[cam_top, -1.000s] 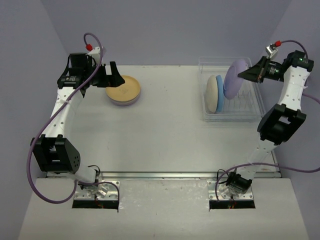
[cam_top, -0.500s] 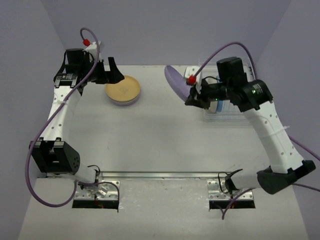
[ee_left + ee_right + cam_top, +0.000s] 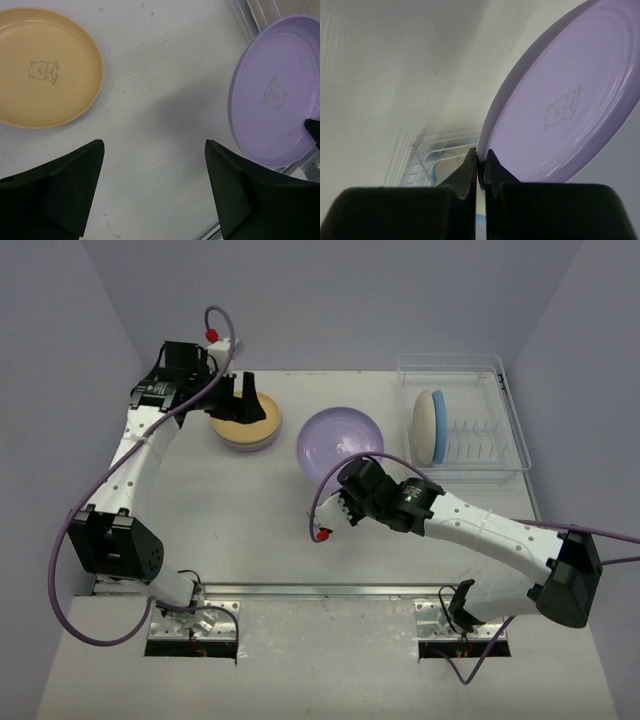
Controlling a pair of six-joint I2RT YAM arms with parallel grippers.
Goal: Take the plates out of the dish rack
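Top view: right gripper (image 3: 338,480) holds the lavender plate (image 3: 340,438) aloft and tilted, between the clear ribbed dish rack (image 3: 512,430), cream plate (image 3: 425,425) and blue plate (image 3: 439,430) upright inside, and the yellow-topped stack (image 3: 245,428); next, pass it to the left gripper. Left wrist: left gripper (image 3: 154,149) spread, empty. Right wrist: jaws pinch the thin matte rim, probably plastic, bear print (image 3: 563,111) inside

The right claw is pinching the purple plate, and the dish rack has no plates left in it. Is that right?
Not quite. The right claw is pinching the purple plate, but the dish rack is not empty. A cream plate and a blue plate stand in it. The top view shows this.
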